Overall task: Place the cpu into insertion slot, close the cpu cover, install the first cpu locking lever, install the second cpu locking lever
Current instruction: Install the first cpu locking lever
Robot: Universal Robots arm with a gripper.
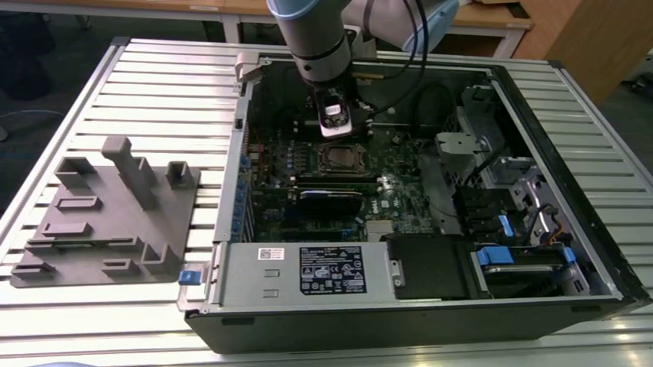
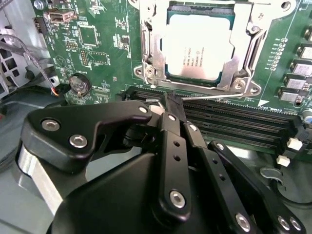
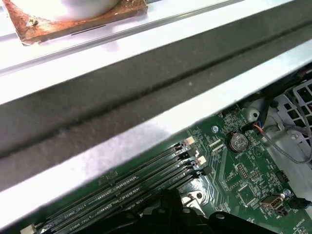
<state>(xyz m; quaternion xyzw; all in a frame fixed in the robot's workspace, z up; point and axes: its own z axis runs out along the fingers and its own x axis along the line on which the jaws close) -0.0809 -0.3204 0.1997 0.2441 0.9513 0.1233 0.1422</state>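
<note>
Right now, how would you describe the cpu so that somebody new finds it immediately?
Find the open computer case on the slatted table, then its green motherboard. The cpu is the flat silver-grey square lying inside the silvery metal frame, above the long black memory slots; nothing nearby has such a plain metal top.

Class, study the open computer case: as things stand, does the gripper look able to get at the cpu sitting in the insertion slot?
Probably not. In the second wrist view the gripper sits just short of the cpu, which lies under the closed cover frame in the insertion slot, with the frame's edge between them. The exterior view shows the case open from above.
</note>
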